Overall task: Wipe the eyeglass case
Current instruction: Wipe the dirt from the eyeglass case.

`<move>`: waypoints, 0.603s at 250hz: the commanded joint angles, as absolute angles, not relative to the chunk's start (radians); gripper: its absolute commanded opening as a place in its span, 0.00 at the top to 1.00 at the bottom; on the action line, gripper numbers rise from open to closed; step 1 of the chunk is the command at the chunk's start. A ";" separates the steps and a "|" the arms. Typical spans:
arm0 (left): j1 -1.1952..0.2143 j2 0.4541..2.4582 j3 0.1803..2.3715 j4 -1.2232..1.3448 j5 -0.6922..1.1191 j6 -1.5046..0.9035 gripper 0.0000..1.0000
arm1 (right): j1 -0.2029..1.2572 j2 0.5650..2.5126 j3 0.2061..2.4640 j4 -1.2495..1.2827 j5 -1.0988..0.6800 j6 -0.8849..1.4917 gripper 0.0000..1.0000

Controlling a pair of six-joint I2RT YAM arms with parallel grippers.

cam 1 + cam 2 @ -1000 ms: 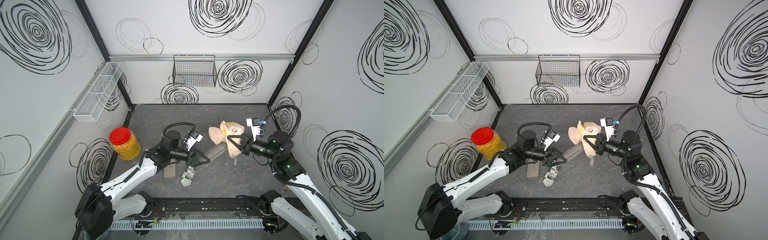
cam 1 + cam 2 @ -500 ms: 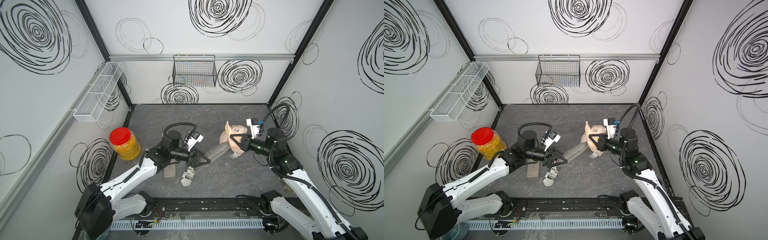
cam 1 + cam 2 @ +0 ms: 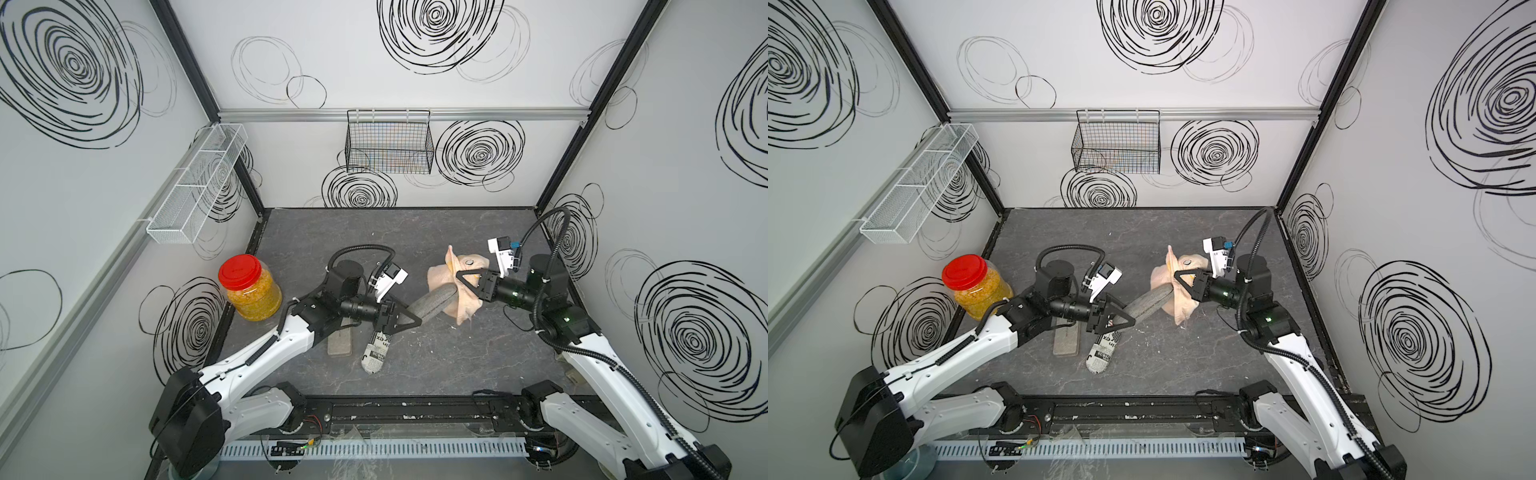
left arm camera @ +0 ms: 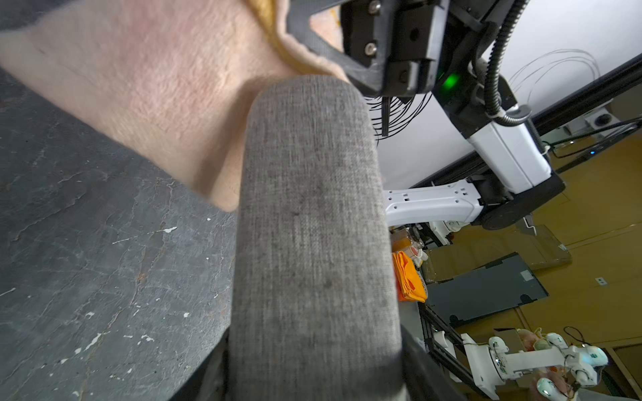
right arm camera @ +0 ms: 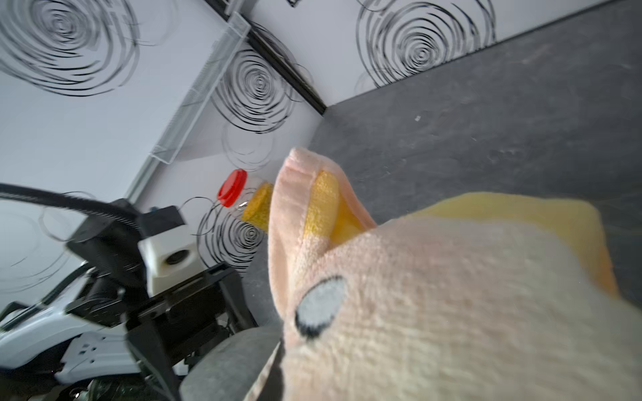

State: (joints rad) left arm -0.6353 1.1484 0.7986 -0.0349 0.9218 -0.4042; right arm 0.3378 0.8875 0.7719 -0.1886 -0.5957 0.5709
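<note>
- Left wrist view: the grey fabric eyeglass case (image 4: 312,225) is being shown lengthwise, with its rounded far end being pressed into a pale pink cloth (image 4: 139,86).
- In both top views the eyeglass case (image 3: 434,301) (image 3: 1148,305) is being held tilted and clear of the dark surface (image 3: 415,232), over its middle, between the two arms.
- The lower end of the eyeglass case is being gripped by the left fingers (image 3: 415,321) (image 3: 1131,321), which are being pressed tight against it.
- The cloth (image 3: 461,307) (image 3: 1179,307) is being pinched by the right fingers (image 3: 459,275) (image 3: 1178,275), drawn narrow on a fold of it. The rest is hanging below them, draped against the upper end of the eyeglass case.
- In the right wrist view the cloth (image 5: 451,295) is being seen close up, with yellow patches and a small grey oval on it. The end of the eyeglass case (image 5: 225,368) is being touched by its edge.
- A jar (image 3: 249,291) (image 3: 976,286) with a red lid and yellow contents is being seen upright at the left edge of the surface, well apart from the eyeglass case.
- A grey block (image 3: 340,343) and a newsprint-patterned pouch (image 3: 376,353) are being seen lying near each other on the surface under the left arm.
- A black wire basket (image 3: 388,145) is being carried by the back wall, and a white mesh rack (image 3: 195,187) by the left wall.
</note>
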 commanded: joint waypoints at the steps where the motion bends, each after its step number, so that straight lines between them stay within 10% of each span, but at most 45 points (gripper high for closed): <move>1: -0.669 1.143 0.885 -0.138 0.851 -0.254 0.45 | 0.325 0.908 0.842 -0.317 -0.406 0.526 0.98; 60: -0.855 1.098 0.968 -0.332 0.361 -0.077 0.45 | 0.239 0.952 1.028 -0.462 -0.314 0.423 0.97; 151: -1.260 1.080 0.997 -0.426 -0.564 0.139 0.45 | 0.221 1.073 1.179 -0.347 -0.973 0.337 0.95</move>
